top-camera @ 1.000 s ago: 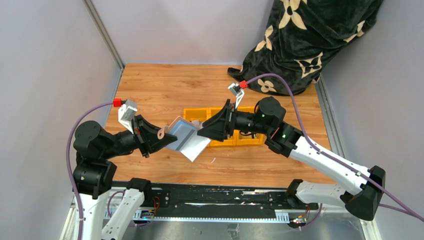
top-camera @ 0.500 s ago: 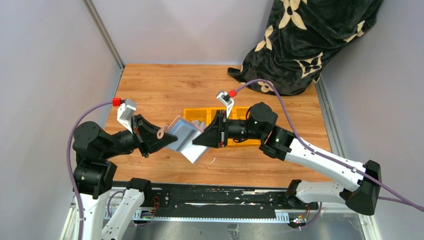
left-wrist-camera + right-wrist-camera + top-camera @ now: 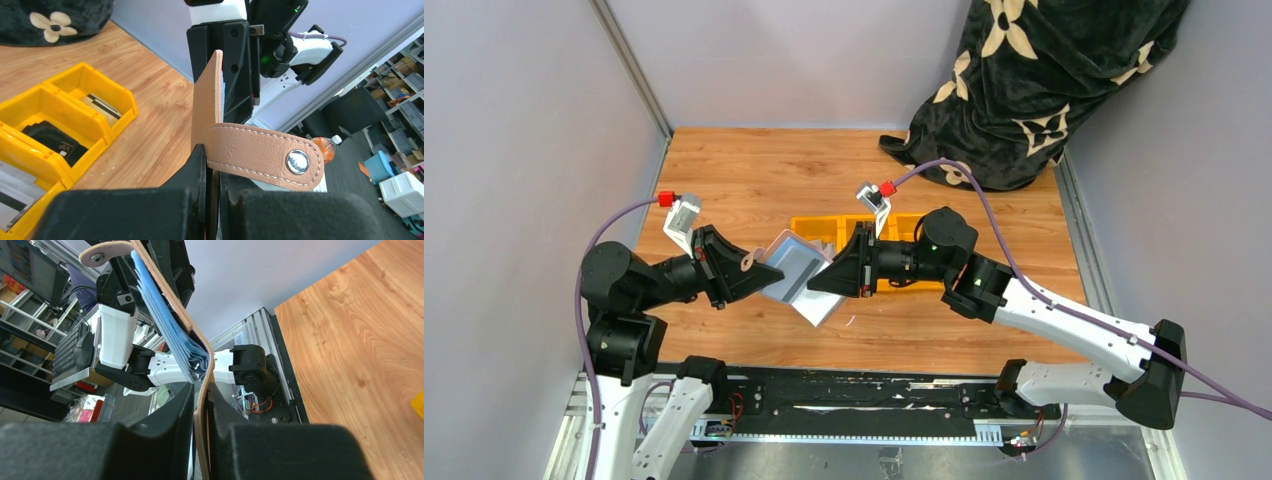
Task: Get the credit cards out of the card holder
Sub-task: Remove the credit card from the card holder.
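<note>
The card holder (image 3: 796,277) hangs open in mid-air at the centre of the top view, above the wooden table (image 3: 744,170) and just in front of the yellow bins (image 3: 816,226). Its outside is pinkish-tan grained leather with pale stitching and its lining is smooth grey-blue. A rounded tab (image 3: 260,155) carries a shiny metal snap. The left gripper (image 3: 212,169) is pinched tight on one flap, and the right gripper (image 3: 201,401) is closed narrowly on the other flap's thin edge.
</note>
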Robot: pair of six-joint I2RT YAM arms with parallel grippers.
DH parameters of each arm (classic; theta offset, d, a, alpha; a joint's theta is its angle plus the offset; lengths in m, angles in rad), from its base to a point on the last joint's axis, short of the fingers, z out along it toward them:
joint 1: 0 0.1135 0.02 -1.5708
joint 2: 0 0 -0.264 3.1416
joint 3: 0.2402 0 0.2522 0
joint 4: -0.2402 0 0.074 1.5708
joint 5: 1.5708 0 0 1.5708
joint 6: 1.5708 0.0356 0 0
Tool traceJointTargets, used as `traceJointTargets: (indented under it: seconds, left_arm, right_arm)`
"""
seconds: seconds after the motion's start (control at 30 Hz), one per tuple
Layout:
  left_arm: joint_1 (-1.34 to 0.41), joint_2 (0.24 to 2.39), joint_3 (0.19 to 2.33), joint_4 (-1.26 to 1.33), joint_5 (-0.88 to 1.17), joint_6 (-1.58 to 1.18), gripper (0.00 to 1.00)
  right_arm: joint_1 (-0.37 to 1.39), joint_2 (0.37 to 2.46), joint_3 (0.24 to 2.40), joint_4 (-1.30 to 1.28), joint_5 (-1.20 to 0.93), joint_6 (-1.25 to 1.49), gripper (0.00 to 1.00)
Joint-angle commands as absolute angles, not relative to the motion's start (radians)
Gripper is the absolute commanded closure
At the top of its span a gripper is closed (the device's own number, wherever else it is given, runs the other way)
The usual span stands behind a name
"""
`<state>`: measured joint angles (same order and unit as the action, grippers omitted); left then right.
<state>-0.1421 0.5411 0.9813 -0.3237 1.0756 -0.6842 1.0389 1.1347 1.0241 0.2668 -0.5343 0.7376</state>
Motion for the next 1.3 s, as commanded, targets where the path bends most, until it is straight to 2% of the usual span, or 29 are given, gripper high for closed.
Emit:
traceJointTargets:
  seconds: [0.0,0.1,0.17,0.23,0.33,0.93,1.1,1.27]
  left_arm:
    - [-0.141,0.536,0.997,-0.283,1.119,-0.723,0.96]
    - [-0.141,0.535,0.999,-0.293,1.108,-0.726,0.78]
    - [-0.141,0.532,0.995,-0.293,1.108,-0.733,0.66]
    - [-0.141,0.528,0.993,-0.294,1.112,-0.741,0.59]
    - [-0.142,0.525,0.994,-0.28,1.12,-0.757,0.55]
    - [-0.142,0.519,1.015,-0.296,1.132,-0.746,0.63]
    - [-0.141,0.515,1.05,-0.47,0.998,-0.574,0.65]
    - [-0.142,0.52,1.062,-0.553,0.919,-0.493,0.62]
  right_arm:
    - [1.054,1.13,1.036,0.324,-0.555,0.742,0.88]
    - [1.054,1.12,1.025,0.342,-0.553,0.746,1.0]
    - [1.054,1.113,1.021,0.349,-0.549,0.747,1.0]
    - [1.054,1.106,1.015,0.353,-0.543,0.746,1.0]
    - [1.053,1.098,1.006,0.35,-0.533,0.744,1.0]
    - [1.052,1.097,1.002,0.34,-0.537,0.746,1.0]
    - [1.055,1.102,1.012,0.367,-0.561,0.769,1.0]
    - [1.071,1.106,1.027,0.372,-0.574,0.766,1.0]
